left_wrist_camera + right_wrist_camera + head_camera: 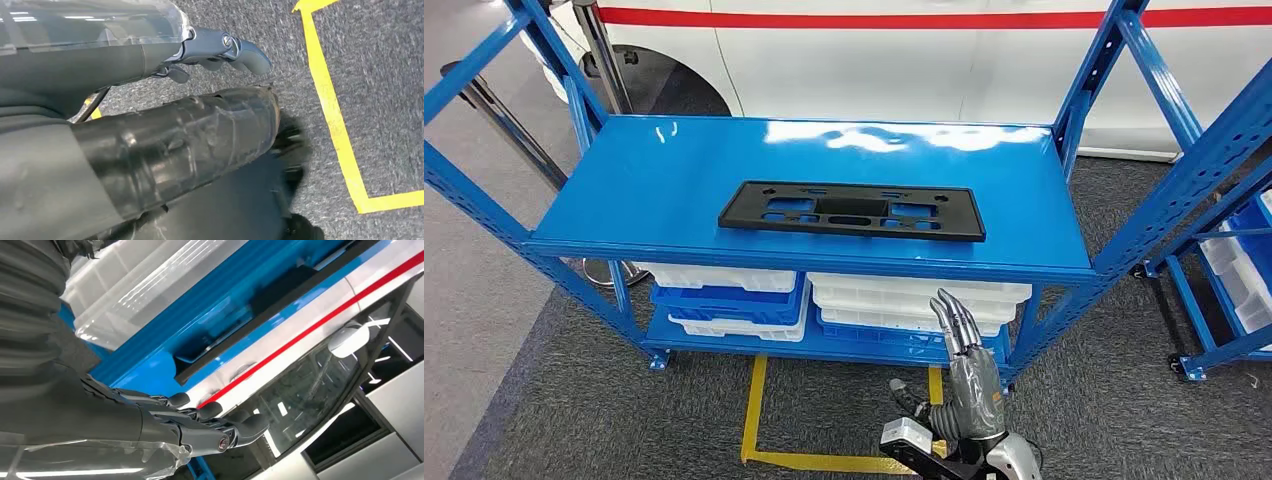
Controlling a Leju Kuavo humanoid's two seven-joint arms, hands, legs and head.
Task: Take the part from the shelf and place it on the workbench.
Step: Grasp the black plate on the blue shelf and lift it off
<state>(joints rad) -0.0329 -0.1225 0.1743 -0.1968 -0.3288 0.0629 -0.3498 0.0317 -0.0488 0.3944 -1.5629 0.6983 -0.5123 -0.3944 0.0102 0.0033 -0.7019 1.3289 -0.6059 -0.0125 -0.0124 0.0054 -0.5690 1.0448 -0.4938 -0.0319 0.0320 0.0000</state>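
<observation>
One part: a flat black plastic panel (852, 210), long and thin, with several rectangular cut-outs and small holes along its length; its surface is matte.
Right hand fingers: the right hand (964, 375) is raised in front of the shelf with its fingers (954, 318) stretched out almost straight and close side by side; they hold nothing and touch nothing. In the right wrist view the right hand (200, 425) shows the same straight fingers (250, 424) with free space around them.
Left hand fingers: the left hand (220, 50) hangs above the grey carpet (380, 75); its thumb is stretched out, the other fingers are mostly hidden, so how far they are open I cannot tell. Nothing is seen in it.
Part, place: beyond the right fingertips and higher, lying flat on the top board of the blue shelf (644, 190), well apart from the fingers, a little to their left.
Part, direction: the long axis runs across, left to right, nearly parallel to the front edge of the shelf; the right end sits slightly nearer to the hand than the left end.
Below the fingertips' line: white and blue bins (724, 295) on the lower board, behind the right hand.
On the floor: yellow tape (759, 420) beside the right hand, on the carpet.
Farther out: a white vehicle with a red stripe (924, 17) behind the shelf.
</observation>
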